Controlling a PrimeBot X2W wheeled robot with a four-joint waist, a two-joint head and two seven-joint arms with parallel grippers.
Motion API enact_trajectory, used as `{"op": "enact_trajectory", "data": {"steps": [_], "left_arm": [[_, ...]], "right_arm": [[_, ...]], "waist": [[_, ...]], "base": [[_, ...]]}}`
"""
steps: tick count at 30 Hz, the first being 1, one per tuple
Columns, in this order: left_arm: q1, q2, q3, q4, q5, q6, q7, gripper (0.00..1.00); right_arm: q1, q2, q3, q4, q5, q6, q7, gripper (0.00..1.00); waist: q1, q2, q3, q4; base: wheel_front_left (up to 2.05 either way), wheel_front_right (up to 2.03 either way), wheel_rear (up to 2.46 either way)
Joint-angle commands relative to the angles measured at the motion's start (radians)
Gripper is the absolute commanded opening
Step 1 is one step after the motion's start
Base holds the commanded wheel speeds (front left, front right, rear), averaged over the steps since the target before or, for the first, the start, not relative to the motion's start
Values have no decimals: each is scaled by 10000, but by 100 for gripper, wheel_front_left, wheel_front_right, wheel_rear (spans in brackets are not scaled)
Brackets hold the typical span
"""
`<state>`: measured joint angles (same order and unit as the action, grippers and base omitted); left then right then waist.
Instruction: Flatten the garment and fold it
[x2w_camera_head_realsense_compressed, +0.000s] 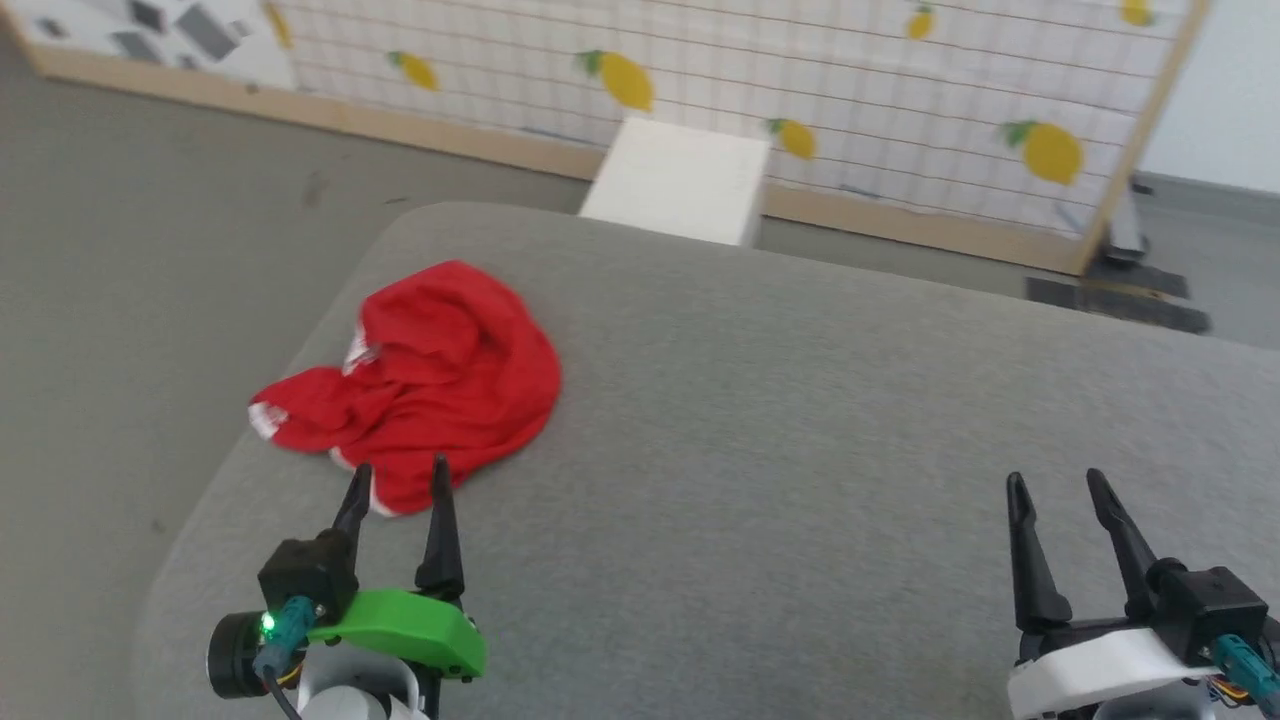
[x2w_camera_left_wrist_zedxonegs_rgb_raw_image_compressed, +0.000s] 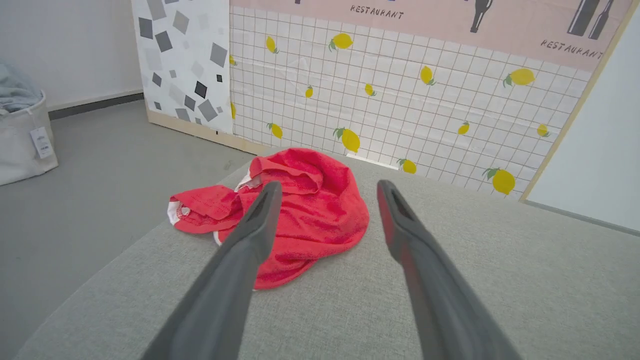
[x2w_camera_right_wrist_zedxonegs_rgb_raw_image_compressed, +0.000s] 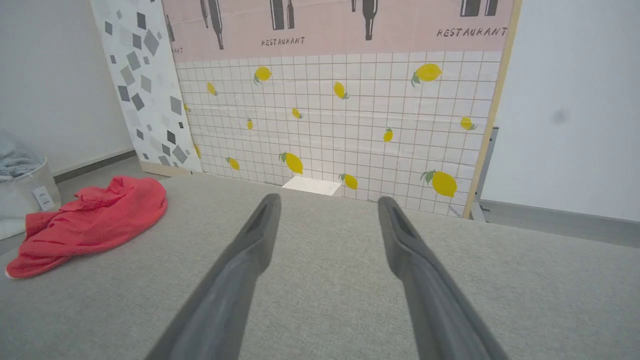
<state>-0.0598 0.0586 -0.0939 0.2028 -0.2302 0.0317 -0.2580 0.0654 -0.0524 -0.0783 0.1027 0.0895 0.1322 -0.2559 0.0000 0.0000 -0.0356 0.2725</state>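
The red garment (x2w_camera_head_realsense_compressed: 440, 370) lies bunched up on the grey desk (x2w_camera_head_realsense_compressed: 780, 420) — the left tool (x2w_camera_head_realsense_compressed: 399, 468) is open just beside it, the right tool (x2w_camera_head_realsense_compressed: 1056, 478) open too, well apart.

The left gripper (x2w_camera_head_realsense_compressed: 400, 465) has long, black, tapering jaws on a black block (x2w_camera_head_realsense_compressed: 300, 575). It sits on a bright green curved bracket (x2w_camera_head_realsense_compressed: 400, 628) with a teal plug (x2w_camera_head_realsense_compressed: 288, 622), a lit green lamp (x2w_camera_head_realsense_compressed: 267, 624) and a dark cable (x2w_camera_head_realsense_compressed: 280, 697). The right gripper (x2w_camera_head_realsense_compressed: 1054, 476) has matching jaws, a white bracket (x2w_camera_head_realsense_compressed: 1095, 668), a teal connector (x2w_camera_head_realsense_compressed: 1240, 668) and coloured wires (x2w_camera_head_realsense_compressed: 1225, 690).
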Motion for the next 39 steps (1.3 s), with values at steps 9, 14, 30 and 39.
{"op": "enact_trajectory", "data": {"steps": [9, 14, 30, 39], "left_arm": [[232, 201, 231, -164, 60, 42, -38, 100], [298, 240, 255, -223, 58, 49, -38, 100], [-154, 190, 565, -254, -492, -55, -32, 100], [-2549, 796, 994, 226, -1468, -545, 1594, 100]], "right_arm": [[-157, 22, 245, 20, 156, -15, -59, 100], [-239, 22, 272, 76, 175, -15, -59, 100], [-366, 22, 80, -10, 156, -15, -59, 100], [-1171, 22, 111, -441, -264, -15, 0, 100]], "waist": [[0, 0, -19, 3066], [0, 0, 38, 3539], [0, 0, 479, 2971], [0, 0, 2322, 1548]], "base": [[0, 0, 0], [0, 0, 0], [0, 0, 0], [0, 0, 0]]}}
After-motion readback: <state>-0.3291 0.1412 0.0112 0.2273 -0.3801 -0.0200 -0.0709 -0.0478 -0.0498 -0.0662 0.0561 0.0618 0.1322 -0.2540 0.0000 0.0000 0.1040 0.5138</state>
